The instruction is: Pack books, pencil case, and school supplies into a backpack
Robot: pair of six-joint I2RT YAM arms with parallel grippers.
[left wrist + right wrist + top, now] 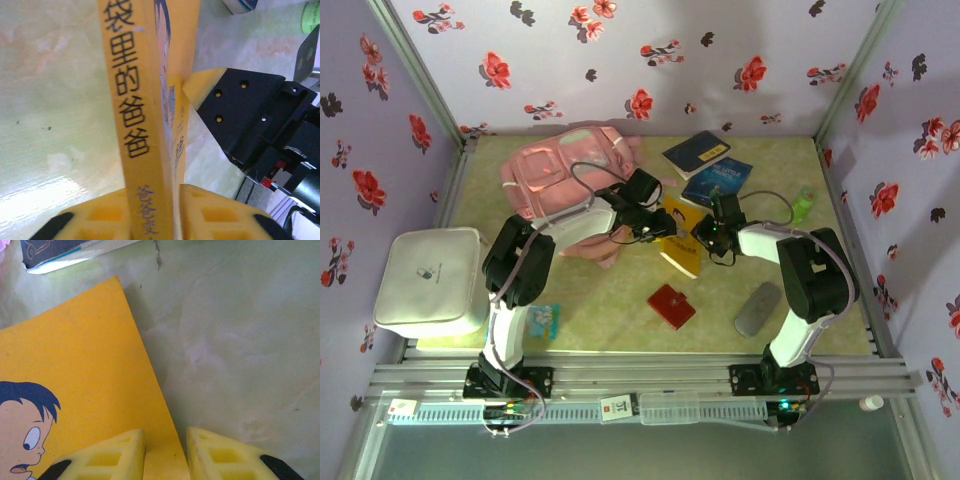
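The yellow book (682,248) sits at the middle of the table, between the two arms, with the left gripper holding it and the right one touching its cover. Seen from above, its long axis runs from far to near, leaning slightly right at the near end. The left gripper (658,232) is closed to a narrow gap on the spine edge. In the left wrist view, the spine (135,100) with its black characters runs straight away from the pads (100,217). The right gripper (704,238) is likewise nearly closed, its fingertips against the face of the cartoon cover (75,365) near the edge. I cannot tell whether the book's lower edge touches the table.

Just beyond it lie the blue book (717,180) and the navy book (696,153), and the pink backpack (565,165) is slumped at far left. Nearer the arm bases lie the red square piece (671,306) and the grey pouch (758,309).

The table (610,305) is pale green-yellow, marbled and glossy. A white box (430,280) sits at its left edge. Lilac walls (720,60) printed with red and dark flowers close in three sides.
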